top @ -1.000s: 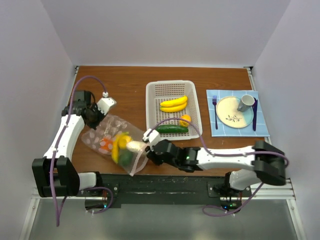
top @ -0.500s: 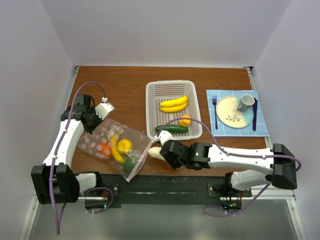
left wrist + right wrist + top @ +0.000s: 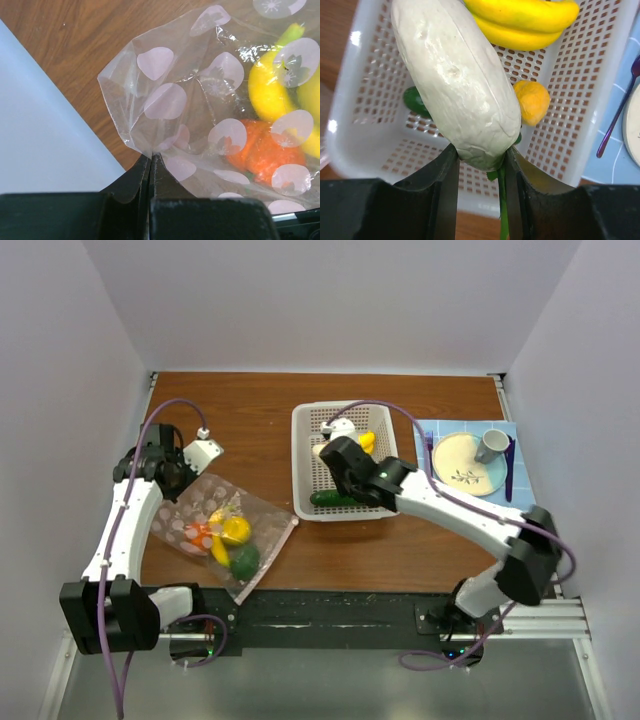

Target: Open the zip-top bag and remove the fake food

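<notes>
Tabletop [image 3: 250, 410]: right claw [image 3: 481, 156] pinching white oval [image 3: 455, 75] moved from zip-top bag [image 3: 170, 100] to basket [image 3: 560, 125]; left claw [image 3: 150, 162] pinches bag.

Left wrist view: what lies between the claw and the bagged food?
Only dotted plastic, in the left wrist view: the left claw pinches the zip-top bag by a corner, fake food further in.

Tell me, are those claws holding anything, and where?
The left gripper pinches the zip-top bag by one edge; the right gripper clamps the white oval at one end.
</notes>
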`<state>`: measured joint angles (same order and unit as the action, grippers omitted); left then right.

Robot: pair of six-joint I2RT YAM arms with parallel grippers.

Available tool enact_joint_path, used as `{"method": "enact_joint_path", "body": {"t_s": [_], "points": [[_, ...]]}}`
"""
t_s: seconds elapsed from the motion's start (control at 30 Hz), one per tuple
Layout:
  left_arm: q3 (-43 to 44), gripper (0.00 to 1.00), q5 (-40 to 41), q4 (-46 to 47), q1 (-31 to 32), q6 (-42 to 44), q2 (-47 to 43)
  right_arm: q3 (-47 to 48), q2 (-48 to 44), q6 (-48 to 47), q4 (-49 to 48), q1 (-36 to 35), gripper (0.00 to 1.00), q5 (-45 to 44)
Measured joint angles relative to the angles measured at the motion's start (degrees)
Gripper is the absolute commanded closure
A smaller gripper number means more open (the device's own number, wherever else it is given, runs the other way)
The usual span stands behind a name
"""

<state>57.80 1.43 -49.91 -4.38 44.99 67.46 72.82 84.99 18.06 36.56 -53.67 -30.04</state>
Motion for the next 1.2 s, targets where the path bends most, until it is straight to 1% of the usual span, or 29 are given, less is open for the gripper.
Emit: {"method": "enact_joint_path", "body": {"t_s": [0.03, 0.07, 0.1, 0.13, 0.2, 0.27, 0.33, 0.4, 0.47, 0.5, 0.57, 0.6, 0.67, 0.7, 0.77, 0.87, 1.03, 1.2], "points": [[-0.2, 1.0, -0.1, -0.1, 0.0, -0.1, -0.1, 0.3, 2.0, -0.3, -0.5, 0.9, 0.4, -0.1], [-0.5, 1.0, -0.2, 0.1, 0.0, -0.4, -0.3, 0.9, 5.2, -0.6, -0.9, 1.5, 0.23, 0.0], [-0.9, 1.0, -0.3, 0.4, 0.0, -0.5, -0.5, 1.3, 7.6, -0.7, -1.4, 1.7, 0.1, 0.0], [-1.6, 1.0, -0.6, 0.7, 0.0, -0.6, -0.8, 2.1, 10.8, -1.4, -1.5, 2.1, 0.01, 0.0], [-2.4, 1.0, -1.2, 0.8, 0.0, -1.2, -0.8, 2.7, 13.9, -1.0, -1.5, 2.3, 0.01, -0.3], [-2.4, 1.0, -1.9, 0.6, 0.0, -1.9, -0.6, 2.7, 13.8, -0.7, -1.4, 2.2, 0.01, -0.6], [-2.4, 1.0, -2.3, 0.6, 0.0, -2.3, -0.6, 1.3, 10.9, -0.1, -3.3, 1.8, 0.01, -0.5], [-3.2, 1.0, -2.3, 1.8, 0.0, -2.5, -0.6, -2.5, 4.6, 0.4, -6.7, 0.0, 0.01, -0.7], [-5.4, 1.0, -2.0, 3.8, 0.0, -2.6, -0.4, -6.8, -2.1, 0.3, -9.7, -4.9, 0.01, -2.4], [-6.9, 1.0, -1.4, 5.0, 0.0, -2.9, 0.3, -8.3, -4.5, 0.3, -11.0, -8.5, 0.03, -3.2], [-9.5, 1.0, -0.3, 7.2, 0.0, -3.3, 2.3, -10.7, -6.7, 0.1, -14.6, -15.8, 0.06, -4.0], [-10.8, 1.0, 0.3, 8.3, 0.0, -3.5, 3.4, -12.1, -6.8, 0.0, -16.6, -18.6, 0.12, -4.0], [-13.6, 1.0, 1.5, 10.9, 0.0, -3.9, 5.6, -15.7, -6.3, -0.4, -20.2, -24.0, 0.18, -3.9], [-15.0, 1.0, 2.1, 12.0, 0.0, -3.9, 6.6, -17.6, -5.6, -0.5, -21.5, -26.0, 0.24, -3.8], [-17.1, 1.0, 2.9, 13.7, 0.0, -4.0, 8.0, -20.5, -3.4, -0.7, -23.5, -28.7, 0.27, -3.5], [-18.9, 1.0, 3.8, 16.0, 0.0, -4.1, 9.1, -22.7, 0.7, -0.9, -26.0, -29.9, 0.27, -3.2], [-19.8, 1.0, 4.4, 18.3, 0.0, -4.1, 9.6, -23.0, 5.2, -1.9, -31.4, -29.9, 0.25, -2.7], [-19.8, 1.0, 4.5, 19.3, 0.0, -4.9, 9.6, -20.1, 10.4, -3.8, -36.4, -29.9, 0.24, -1.9]]}}
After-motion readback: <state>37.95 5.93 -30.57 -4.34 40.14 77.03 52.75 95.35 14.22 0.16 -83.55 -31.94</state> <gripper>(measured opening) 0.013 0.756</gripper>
